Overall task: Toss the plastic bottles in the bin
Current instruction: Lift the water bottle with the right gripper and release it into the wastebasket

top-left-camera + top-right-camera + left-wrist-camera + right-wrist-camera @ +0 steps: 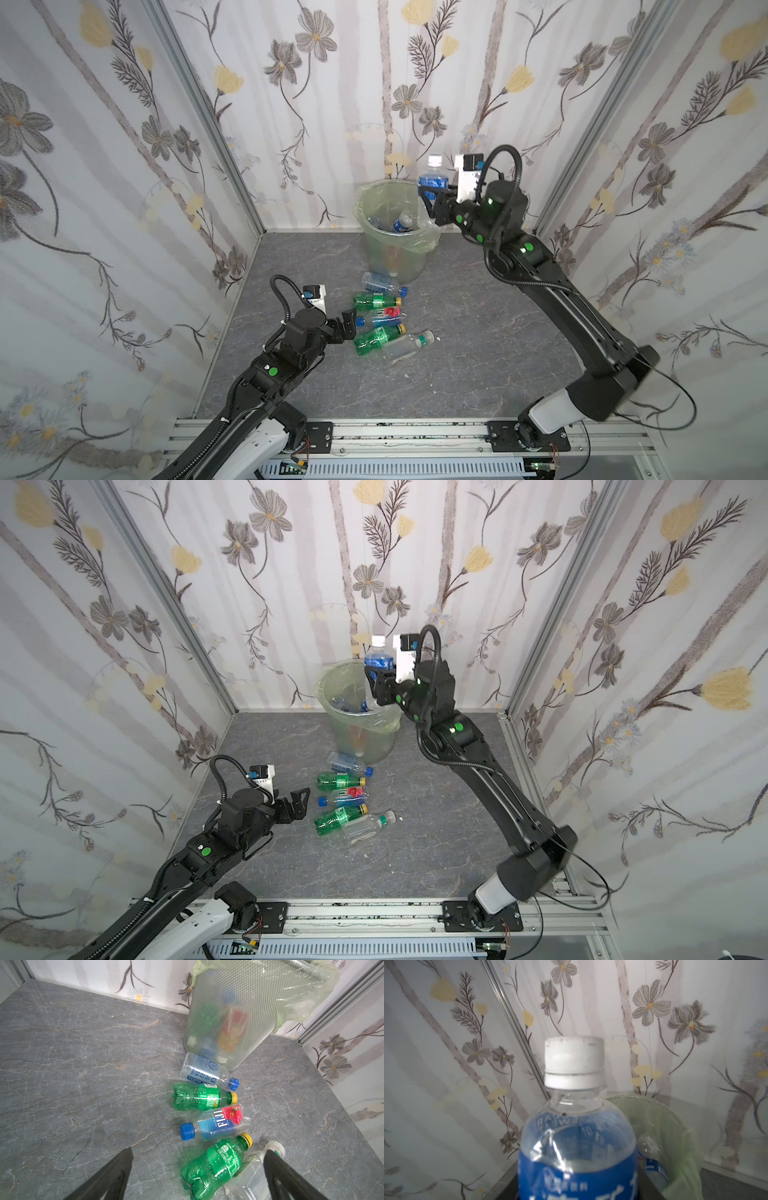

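- Done: several bottles (401,222) already lie inside the bin (395,259).
- In hand: your right claw (428,194) holds a blue-label bottle (433,179) upright over the bin's 1 o'clock rim, not yet dropped.
- Left: five bottles (380,318) lie on the counter (457,332) at the bin's 6 o'clock.
- Your left claw (348,326) hangs wide and empty at their 9 o'clock.

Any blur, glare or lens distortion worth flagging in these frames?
Both top views: even light, soft shadows, wide-angle bowing of the wall posts. Right wrist view: white-capped bottle fills the frame, slightly soft; bin behind it blurred. Left wrist view: sharp, with highlights on the nearer green bottle.
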`<action>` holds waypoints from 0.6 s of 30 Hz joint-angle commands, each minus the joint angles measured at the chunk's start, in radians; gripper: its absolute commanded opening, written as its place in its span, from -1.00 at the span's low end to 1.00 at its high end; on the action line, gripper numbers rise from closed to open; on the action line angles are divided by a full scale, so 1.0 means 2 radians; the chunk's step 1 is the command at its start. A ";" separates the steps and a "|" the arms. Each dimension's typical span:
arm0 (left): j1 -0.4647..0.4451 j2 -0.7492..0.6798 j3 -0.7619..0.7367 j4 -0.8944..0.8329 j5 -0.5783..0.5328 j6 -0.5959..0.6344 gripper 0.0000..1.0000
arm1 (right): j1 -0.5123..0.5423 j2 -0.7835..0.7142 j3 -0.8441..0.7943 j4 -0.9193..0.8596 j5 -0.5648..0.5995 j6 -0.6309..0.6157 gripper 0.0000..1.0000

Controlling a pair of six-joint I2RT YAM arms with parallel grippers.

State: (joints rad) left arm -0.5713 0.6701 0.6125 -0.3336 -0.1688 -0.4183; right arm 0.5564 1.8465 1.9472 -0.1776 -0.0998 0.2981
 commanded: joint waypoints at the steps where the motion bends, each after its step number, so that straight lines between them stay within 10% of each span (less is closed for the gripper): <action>1: 0.001 -0.005 0.002 0.012 0.002 -0.018 1.00 | -0.008 0.103 0.136 -0.148 -0.029 0.007 0.76; 18: 0.001 0.013 0.007 0.010 0.043 0.005 1.00 | 0.000 -0.094 -0.173 -0.074 -0.069 -0.077 0.87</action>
State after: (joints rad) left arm -0.5701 0.6922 0.6167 -0.3336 -0.0921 -0.4202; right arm 0.5495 1.7092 1.6814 -0.3641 -0.1864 0.2405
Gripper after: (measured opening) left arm 0.997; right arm 0.937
